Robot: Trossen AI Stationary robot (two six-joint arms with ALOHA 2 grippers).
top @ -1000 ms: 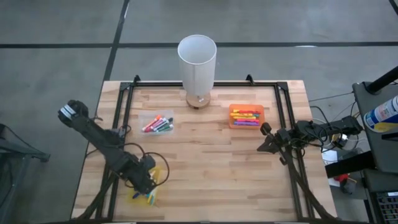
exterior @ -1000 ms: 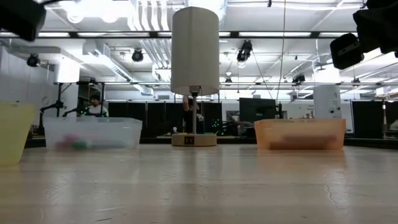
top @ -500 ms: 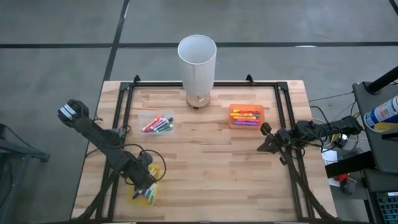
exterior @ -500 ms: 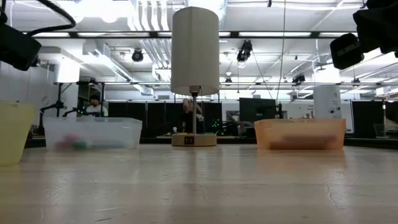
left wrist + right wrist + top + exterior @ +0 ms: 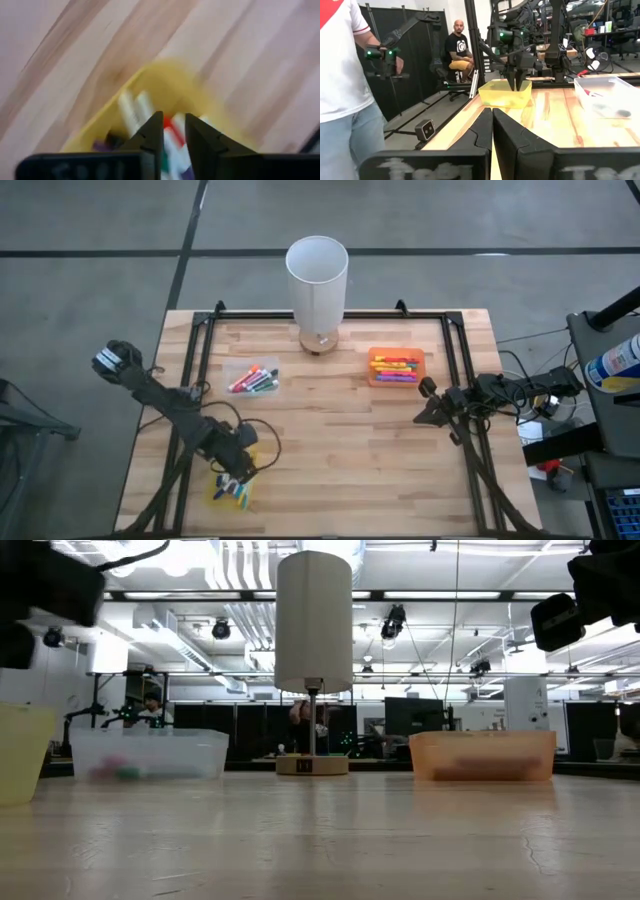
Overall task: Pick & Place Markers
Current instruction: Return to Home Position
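The main risk is in the withdrawal. The left gripper (image 5: 237,472) hangs low over the yellow bin (image 5: 218,494) at the near left of the surface (image 5: 330,440), and if the arm swings sideways before it rises, a finger or the wrist could catch the light plastic rim and tip or drag the bin, spilling what is already sorted. Its fingers stand a narrow gap apart with nothing between them, so a marker carried off by accident looks unlikely. The loose cable looping beside the wrist could also snag the bin's edge. The right gripper (image 5: 492,111) waits at the right edge with its fingers together, well apart from all of this. The markers (image 5: 134,107) are short, thin pens, several with white barrels and red, green or purple ends, lying heaped and crossed in the yellow bin. More lie in the clear tray (image 5: 240,370) and solid-coloured sticks in the orange tray (image 5: 371,367) farther back, either side of the white lamp (image 5: 317,275). None appears loose on the surface.
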